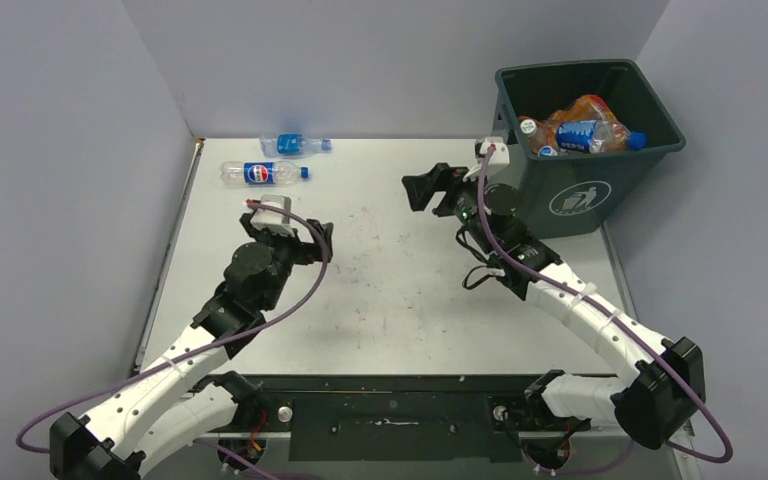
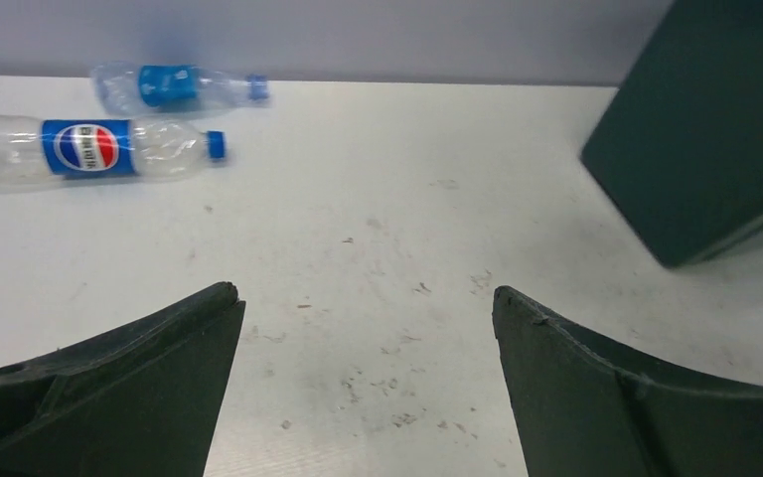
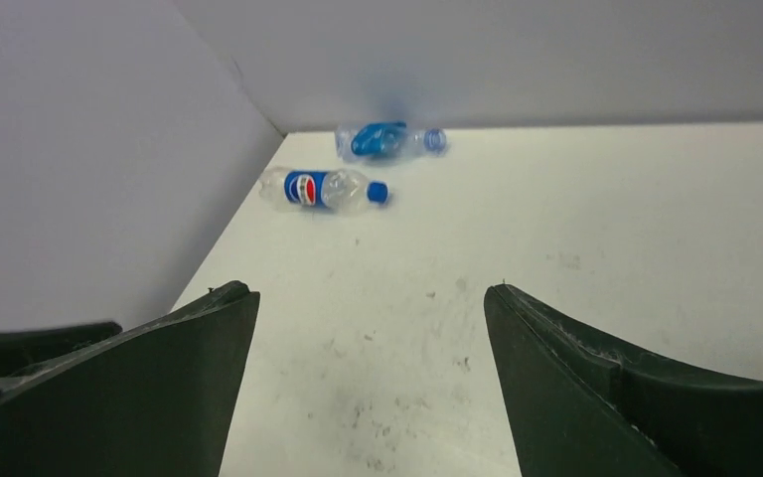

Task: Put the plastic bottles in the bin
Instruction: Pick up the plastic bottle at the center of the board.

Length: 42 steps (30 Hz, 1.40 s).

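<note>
A: Where did things lie?
B: Two lay near the table's (image 1: 390, 300) far-left corner, the Pepsi bottle (image 1: 263, 173) in front of the blue-labelled bottle (image 1: 295, 144). More bottles (image 1: 585, 128) sat heaped in the bin (image 1: 620, 180) at the far-right corner.
A: The grippers?
B: Left gripper (image 2: 363, 298) and right gripper (image 3: 371, 288) both gaped, empty.

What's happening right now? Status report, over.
Both jaws open, empty. Pepsi bottle, blue-label bottle lying on table, far left corner. Other bottles in bin. Nothing in the way.
</note>
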{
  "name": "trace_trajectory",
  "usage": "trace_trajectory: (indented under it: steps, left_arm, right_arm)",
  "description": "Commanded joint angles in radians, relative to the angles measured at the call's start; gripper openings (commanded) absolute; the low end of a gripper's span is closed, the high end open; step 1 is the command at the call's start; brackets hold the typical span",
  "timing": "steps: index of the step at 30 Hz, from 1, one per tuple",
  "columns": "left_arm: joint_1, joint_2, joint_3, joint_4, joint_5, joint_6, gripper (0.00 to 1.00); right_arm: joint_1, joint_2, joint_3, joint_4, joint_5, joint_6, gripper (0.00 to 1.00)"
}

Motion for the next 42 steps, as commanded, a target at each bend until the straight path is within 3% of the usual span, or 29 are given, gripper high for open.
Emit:
trace_trajectory:
  steps: [1,3,5,8,14,21,31,42]
  left_arm:
    - [0.179,0.041,0.049,0.011,-0.034,-0.232,0.96]
    - [0.337,0.133,0.090,0.013,0.111,-0.453,0.96]
    - [0.409,0.228,0.132,0.016,0.153,-0.594,0.96]
    - [0.444,0.356,0.213,-0.014,0.046,-0.682,0.96]
    - [0.542,0.631,0.426,-0.142,-0.106,-0.816,0.96]
    - [0.705,0.903,0.627,-0.179,0.087,-0.950,0.96]
    - [0.694,1.211,0.995,-0.419,0.021,-0.988,0.96]
    - [0.639,1.442,1.279,-0.643,-0.012,-1.023,0.96]
  right_arm:
    - [0.079,-0.068,-0.155,0.110,0.052,0.089,0.87]
    - [0.108,-0.058,-0.237,0.107,0.094,0.121,0.88]
    - [0.114,-0.057,-0.323,0.144,0.057,0.164,0.88]
    - [0.129,-0.082,-0.455,0.223,0.026,0.194,0.87]
    - [0.181,-0.115,-0.548,0.181,0.035,0.131,0.88]
    - [0.210,-0.082,-0.625,0.237,-0.022,0.159,0.88]
    - [0.225,-0.016,-0.635,0.252,-0.025,0.139,0.87]
    - [0.224,-0.007,-0.614,0.237,0.016,0.122,0.88]
